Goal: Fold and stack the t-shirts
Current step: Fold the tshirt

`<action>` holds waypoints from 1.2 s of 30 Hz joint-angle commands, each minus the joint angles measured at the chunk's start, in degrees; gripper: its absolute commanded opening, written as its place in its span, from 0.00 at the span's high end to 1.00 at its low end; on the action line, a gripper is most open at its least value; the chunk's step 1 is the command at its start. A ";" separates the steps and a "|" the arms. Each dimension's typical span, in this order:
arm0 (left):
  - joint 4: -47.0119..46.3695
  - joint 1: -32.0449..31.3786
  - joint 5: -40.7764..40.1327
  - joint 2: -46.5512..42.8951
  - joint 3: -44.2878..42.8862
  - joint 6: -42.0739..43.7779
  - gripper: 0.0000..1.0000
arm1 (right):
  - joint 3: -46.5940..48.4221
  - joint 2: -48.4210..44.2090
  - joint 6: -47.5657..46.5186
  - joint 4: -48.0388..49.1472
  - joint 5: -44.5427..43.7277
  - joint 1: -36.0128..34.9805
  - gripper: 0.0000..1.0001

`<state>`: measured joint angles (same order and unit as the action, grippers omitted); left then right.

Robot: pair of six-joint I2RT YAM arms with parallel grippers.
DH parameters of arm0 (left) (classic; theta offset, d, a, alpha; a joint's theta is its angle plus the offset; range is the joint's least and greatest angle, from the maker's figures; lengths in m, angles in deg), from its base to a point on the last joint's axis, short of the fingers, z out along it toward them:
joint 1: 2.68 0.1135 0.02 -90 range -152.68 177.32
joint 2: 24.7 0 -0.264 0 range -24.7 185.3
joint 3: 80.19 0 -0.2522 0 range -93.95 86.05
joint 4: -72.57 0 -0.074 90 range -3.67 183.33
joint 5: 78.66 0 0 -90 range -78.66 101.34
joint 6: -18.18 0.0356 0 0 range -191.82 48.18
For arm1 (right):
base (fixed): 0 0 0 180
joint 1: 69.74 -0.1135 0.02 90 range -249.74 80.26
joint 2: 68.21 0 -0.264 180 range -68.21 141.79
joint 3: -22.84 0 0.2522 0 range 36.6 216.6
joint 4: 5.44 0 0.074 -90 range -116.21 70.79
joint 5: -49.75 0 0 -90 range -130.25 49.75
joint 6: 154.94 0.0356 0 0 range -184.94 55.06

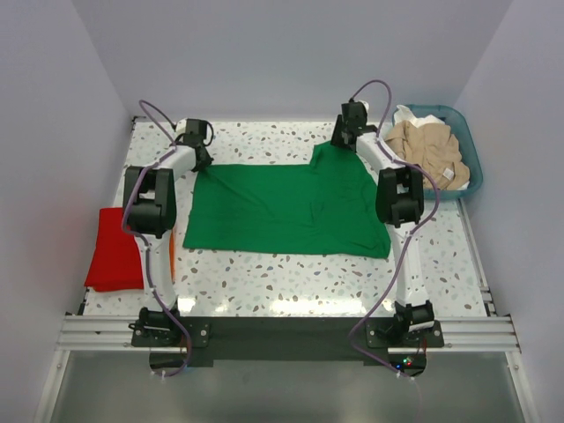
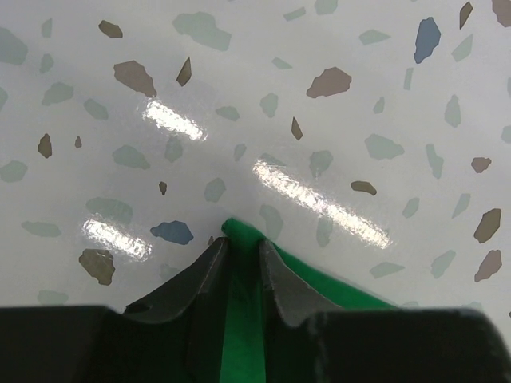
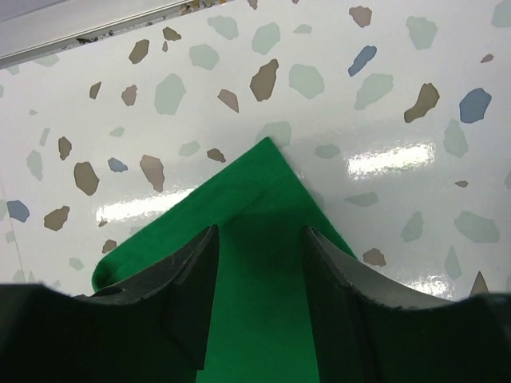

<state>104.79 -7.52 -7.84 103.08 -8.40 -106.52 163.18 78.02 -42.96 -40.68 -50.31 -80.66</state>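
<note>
The bright green t-shirt lies spread flat in the middle of the table. My left gripper sits at its far left corner. In the left wrist view the gripper is slightly open around that corner, and a green tip pokes out past the fingertips. My right gripper is at the far right corner. In the right wrist view this gripper is open, its fingers straddling the flat green cloth. A folded red t-shirt rests at the left edge.
A teal basket at the back right holds crumpled beige t-shirts and a bit of white cloth. White walls close in the table at the back and on both sides. A metal rail runs along the near edge.
</note>
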 commanded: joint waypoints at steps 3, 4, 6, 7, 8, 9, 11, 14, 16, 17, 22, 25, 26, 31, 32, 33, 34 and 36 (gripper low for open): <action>-0.61 0.71 0.37 -2.89 2.08 2.97 0.68 | 4.19 1.07 -1.32 -1.11 -6.54 0.28 0.50; -0.96 0.71 0.54 -3.07 2.08 3.06 0.63 | 4.28 1.16 -1.32 -1.20 -6.63 0.28 0.50; -1.40 0.80 0.81 -3.68 1.91 3.41 0.61 | 3.76 0.98 -1.41 -0.50 -6.81 0.28 0.50; -1.67 0.71 0.90 -3.95 1.91 3.67 0.59 | 3.84 0.98 -1.58 -0.32 -7.07 0.28 0.50; -1.93 0.71 0.90 -4.21 1.73 3.85 0.58 | 3.93 1.16 -1.85 -0.06 -7.33 0.28 0.50; -2.20 0.71 1.25 -4.39 1.47 4.11 0.58 | 4.72 1.42 -1.94 -0.15 -7.42 0.28 0.50; -2.29 0.71 1.25 -4.56 0.85 4.46 0.57 | 6.21 2.30 -2.55 -1.11 -7.43 0.28 0.50; -2.03 0.71 1.25 -4.21 -0.20 4.99 0.57 | 9.29 4.14 -2.90 -2.52 -7.08 0.20 0.50; -1.76 0.71 1.07 -4.12 -0.64 4.99 0.56 | 9.82 4.85 -3.08 -2.43 -6.20 0.20 0.49; -1.67 0.71 0.90 -3.95 -0.82 4.82 0.56 | 10.08 5.11 -3.17 -2.61 -6.02 0.28 0.50; -2.02 0.71 1.16 -3.95 -1.26 4.99 0.49 | 10.79 6.78 -3.34 -3.40 -4.96 0.28 0.55; -2.02 0.71 1.51 -3.77 -1.87 4.99 0.48 | 10.61 7.13 -3.17 -3.84 -4.44 0.28 0.61; -1.94 0.71 1.51 -3.69 -2.05 4.99 0.47 | 10.61 7.14 -3.08 -3.84 -4.44 0.28 0.63; -1.41 0.89 1.07 -3.51 -3.45 5.17 0.46 | 8.95 6.26 -2.91 -3.66 -4.52 0.28 0.81; -1.49 0.89 0.99 -3.34 -3.54 5.08 0.46 | 8.77 6.00 -2.90 -3.66 -4.61 0.28 0.84; -1.32 0.89 0.90 -3.25 -3.98 5.17 0.45 | 8.59 5.82 -2.99 -3.75 -4.87 0.28 0.86; -1.23 0.97 0.90 -3.07 -4.24 5.08 0.45 | 8.42 5.64 -2.82 -3.75 -4.96 0.37 0.90; -0.97 1.06 0.90 -2.55 -5.12 5.43 0.44 | 7.98 4.94 -2.73 -3.58 -5.23 0.46 0.93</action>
<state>104.27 -7.28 -6.61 102.03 -10.37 -102.50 171.60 83.60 -45.67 -42.63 -55.56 -80.44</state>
